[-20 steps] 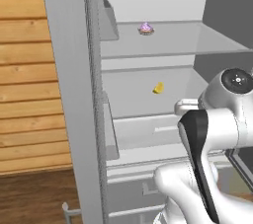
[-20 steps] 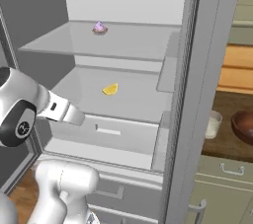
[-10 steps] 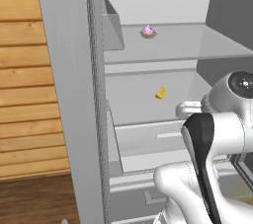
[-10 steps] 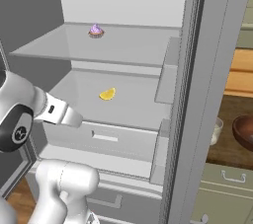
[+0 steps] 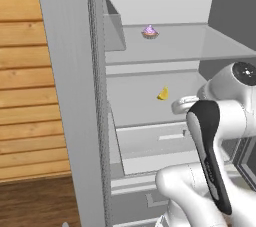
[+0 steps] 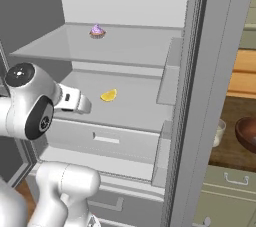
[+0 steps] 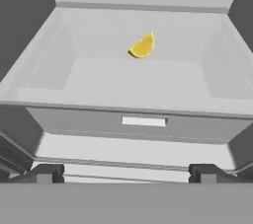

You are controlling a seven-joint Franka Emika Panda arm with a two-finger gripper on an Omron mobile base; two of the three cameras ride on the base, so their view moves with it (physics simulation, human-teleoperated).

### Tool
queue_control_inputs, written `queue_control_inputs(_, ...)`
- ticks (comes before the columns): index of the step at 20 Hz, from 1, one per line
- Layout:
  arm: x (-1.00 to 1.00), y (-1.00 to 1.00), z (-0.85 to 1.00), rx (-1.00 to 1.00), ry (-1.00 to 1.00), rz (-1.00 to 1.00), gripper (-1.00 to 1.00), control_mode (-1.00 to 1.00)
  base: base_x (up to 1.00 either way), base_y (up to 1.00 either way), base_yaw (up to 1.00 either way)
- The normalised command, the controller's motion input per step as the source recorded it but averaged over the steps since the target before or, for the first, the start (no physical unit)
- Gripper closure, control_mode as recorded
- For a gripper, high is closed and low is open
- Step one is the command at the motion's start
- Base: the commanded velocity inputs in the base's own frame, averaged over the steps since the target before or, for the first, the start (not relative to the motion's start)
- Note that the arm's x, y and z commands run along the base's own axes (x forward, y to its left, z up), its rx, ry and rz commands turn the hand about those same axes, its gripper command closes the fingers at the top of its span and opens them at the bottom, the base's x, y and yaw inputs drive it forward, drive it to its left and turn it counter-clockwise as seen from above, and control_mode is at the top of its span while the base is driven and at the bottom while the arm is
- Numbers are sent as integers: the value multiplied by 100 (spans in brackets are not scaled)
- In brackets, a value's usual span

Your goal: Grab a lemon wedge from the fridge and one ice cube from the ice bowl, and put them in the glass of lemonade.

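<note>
The fridge (image 6: 200, 96) stands open in front of me. A small yellow lemon wedge (image 7: 143, 46) lies alone toward the back of the lower shelf, above a closed drawer (image 7: 143, 124). The lemon wedge (image 6: 109, 95) also shows in the right base view and the lemon wedge (image 5: 163, 93) in the left base view. My gripper (image 7: 126, 173) is open and empty, its fingertips (image 7: 44, 172) wide apart, in front of the drawer and short of the wedge. Past the right door's edge, the glass of lemonade (image 6: 218, 133) stands partly hidden beside the reddish-brown ice bowl (image 6: 246, 132).
A pink-frosted cupcake (image 6: 97, 31) sits on the upper glass shelf (image 5: 200, 51). The left fridge door (image 5: 70, 96) stands open beside a wooden wall (image 5: 25, 71). Door bins (image 6: 167, 78) line the right door. Green cabinets (image 6: 225, 191) carry the dark counter.
Both base views have closed in on the fridge, so the base has driven forward. The hand now reaches nearer the lower shelf. The gripper stays open.
</note>
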Motion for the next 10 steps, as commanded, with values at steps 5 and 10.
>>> queue_control_inputs(5, 57, 7, -7, 0, 0, -8, -100, -100, 0, 0, 0)
queue_control_inputs(10, 55, 0, -72, 0, 2, -13, -100, -100, 0, 0, 0)
